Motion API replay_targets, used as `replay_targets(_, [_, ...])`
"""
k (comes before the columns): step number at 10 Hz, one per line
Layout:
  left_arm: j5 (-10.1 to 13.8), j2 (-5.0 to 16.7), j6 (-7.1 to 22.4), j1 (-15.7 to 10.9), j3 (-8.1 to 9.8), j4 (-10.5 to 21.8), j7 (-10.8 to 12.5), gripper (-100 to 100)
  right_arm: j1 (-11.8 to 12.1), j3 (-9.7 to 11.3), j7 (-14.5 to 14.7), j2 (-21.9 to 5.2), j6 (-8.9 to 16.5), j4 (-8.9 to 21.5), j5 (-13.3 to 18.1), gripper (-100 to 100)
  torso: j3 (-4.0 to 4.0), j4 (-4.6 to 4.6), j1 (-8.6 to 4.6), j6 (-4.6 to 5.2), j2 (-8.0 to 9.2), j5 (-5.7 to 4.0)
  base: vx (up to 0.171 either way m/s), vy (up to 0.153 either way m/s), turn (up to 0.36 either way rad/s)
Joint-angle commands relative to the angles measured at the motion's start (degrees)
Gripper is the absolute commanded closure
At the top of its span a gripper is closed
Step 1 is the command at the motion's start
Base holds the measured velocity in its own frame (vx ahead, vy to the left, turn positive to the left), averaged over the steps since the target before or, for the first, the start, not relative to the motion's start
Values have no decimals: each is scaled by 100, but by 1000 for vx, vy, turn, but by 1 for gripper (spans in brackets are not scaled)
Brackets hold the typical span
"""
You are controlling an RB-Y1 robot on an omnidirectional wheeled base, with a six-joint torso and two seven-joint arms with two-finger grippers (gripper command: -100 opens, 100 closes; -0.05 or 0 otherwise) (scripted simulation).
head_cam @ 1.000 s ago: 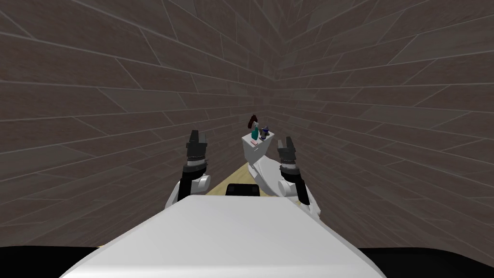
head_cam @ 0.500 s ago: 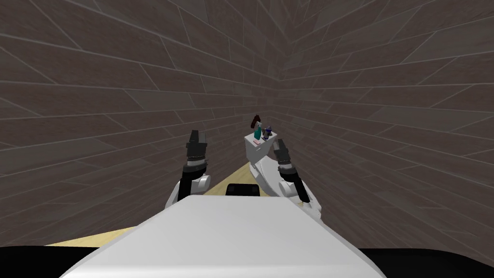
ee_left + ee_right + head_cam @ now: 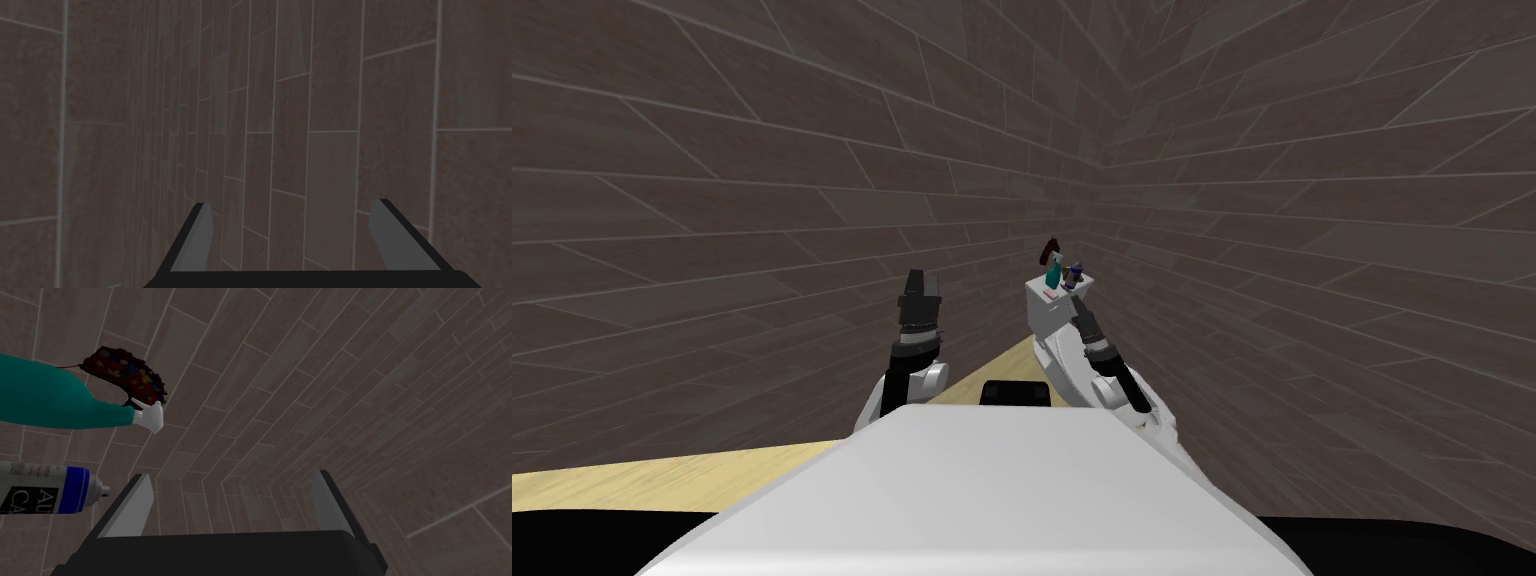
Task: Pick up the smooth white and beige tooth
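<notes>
At the far left a strip of pale yellow floor runs under the grey-brown tiled wall. The left gripper is raised in front of that wall, well apart from the toilet. In the left wrist view its gripper has its fingers spread wide with nothing between them. To its right, in the corner, stands a white toilet tank with a cluster of small things on its lid: a flat pale and pink item near the front edge, a teal spray bottle, a dark red patterned thing behind it, and a white can with a blue band. Which of these, if any, is the tooth I cannot tell; they are too small. The right gripper is up at the tank's right front corner, just beside the can. In the right wrist view its gripper also has the jaws wide and empty. There the teal bottle, the patterned thing and the can all lie off to one side, outside the jaws, with the can nearest a finger.
</notes>
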Motion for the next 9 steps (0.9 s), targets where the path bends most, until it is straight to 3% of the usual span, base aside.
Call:
replay_targets(1, [0, 0, 0, 0, 0, 0, 0, 0, 14, 69, 51, -286, -8, 69, -24, -100, 0, 0, 0, 0, 0, 0, -39, 23, 68])
replay_targets(2, [0, 0, 0, 1, 0, 0, 0, 0, 14, 69, 51, -341, -8, 69, -24, -100, 0, 0, -1, 4, 0, 1, -17, 7, -14])
replay_targets(3, [0, 0, 0, 1, 1, 0, 0, 0, -58, 241, 156, -573, 38, 246, -59, -100, -2, 0, -6, 4, -5, -1, -34, 10, 147])
replay_targets(4, [0, 0, 0, 0, 0, 0, 0, 0, -58, 241, 156, -721, 38, 246, -59, -100, -1, -1, -6, 1, -2, -1, -32, 12, 89])
replay_targets(7, [0, 0, 0, 1, 0, 0, 0, 0, -196, 594, 363, -1275, 134, 609, -130, -100, 0, 1, -1, 3, -1, 1, -38, 26, 120])
replay_targets(9, [0, 0, 0, 1, 1, 0, 0, 0, -196, 594, 363, -1497, 134, 609, -130, -100, -2, 0, -2, 4, -4, 0, -17, 16, 34])
